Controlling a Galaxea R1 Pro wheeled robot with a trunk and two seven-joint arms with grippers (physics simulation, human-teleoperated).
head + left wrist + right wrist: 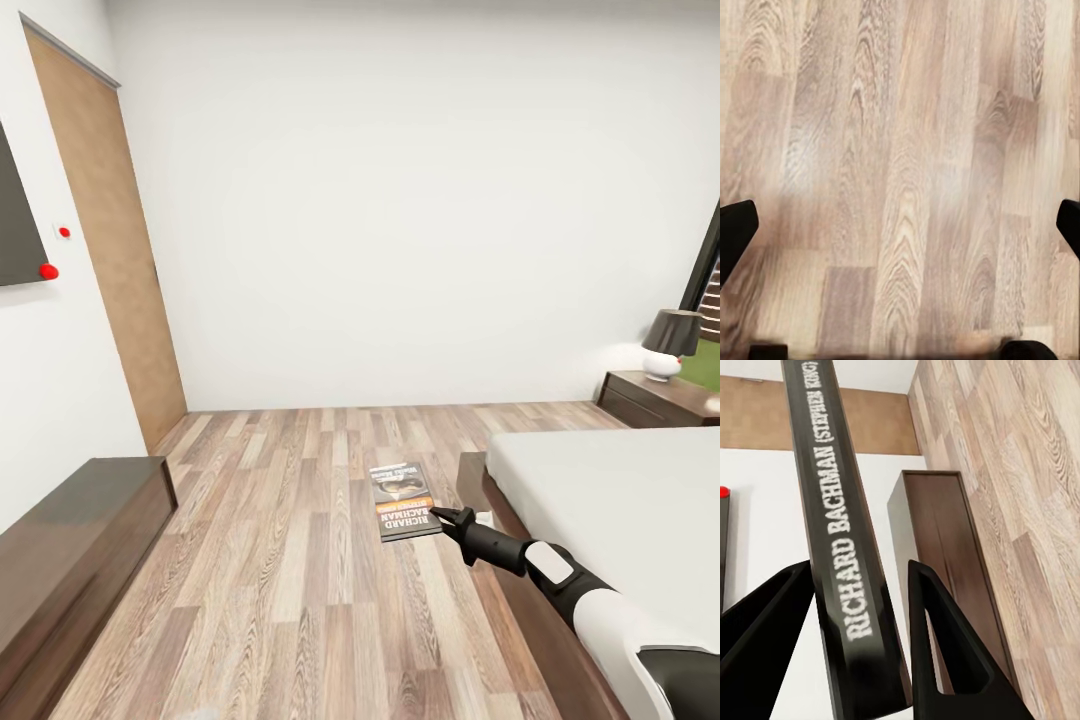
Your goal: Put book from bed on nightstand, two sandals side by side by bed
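Right hand (pixel 447 517) is clamping the book (pixel 405 500) by its spine, holding it flat off the bed (pixel 620 500) for carrying to the nightstand (pixel 655 398); left hand (pixel 900 225) is hanging apart, idle.

Book (pixel 844 547): thin dark volume seen edge-on, its spine running lengthwise between the two fingers (white lettering "RICHARD BACHMAN", then "(STEPHEN KING)" farther along).
Right gripper (pixel 859 660): two black triangular fingers (pixel 945 652), one on each side of the spine, closed against it.
Cabinet (pixel 945 562): long, low, dark brown wood, beyond the book.
Floor (pixel 1020 472): light wood planks.
Wall (pixel 765 517): white.
Door (pixel 870 424): tan wooden panel.
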